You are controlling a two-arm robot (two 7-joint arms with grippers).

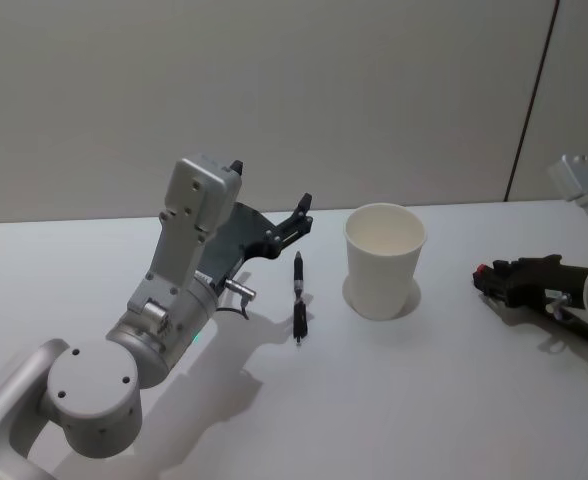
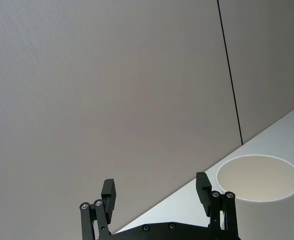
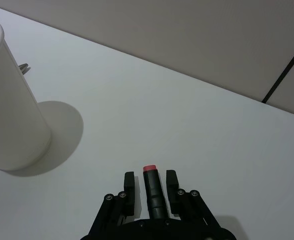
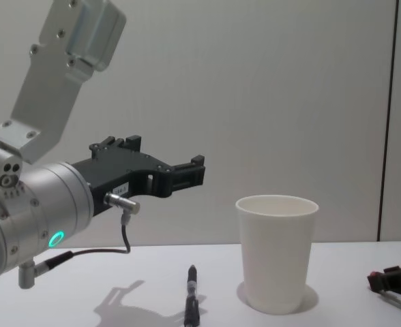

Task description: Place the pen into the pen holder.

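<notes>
L hand [image 1: 271, 187]: raised clear of the tabletop [image 1: 424, 400], on the left side of the scene. It points right and far, toward the pen holder [image 1: 384, 262]. Its two black fingers [image 2: 109, 192] are spread wide w/ nothing btwn them, so it is fully open and empty. In the left wrist view the holder's rim sits just beside one fingertip, farther off. The L arm's silver elbow and wrist housings fill the near-left of the head view, and a green ring light glows on the wrist.

Pen [image 1: 299, 297]: dark and slim, lying flat on the tabletop and running near-to-far. It is left of the pen holder, close but not touching, lower than the L hand and untouched by it. Not yet in the holder.

Pen holder: white paper cup, upright, mouth up, approx. mid-tabletop, w/ a round shadow at its base.

R hand [image 3: 150, 175]: low over the tabletop at the far-right edge, pointing left toward the holder, well apart from it. A dark rod w/ a red tip [image 3: 153, 195] runs along the hand's centre line. The hand is partly open and does not clamp it.
</notes>
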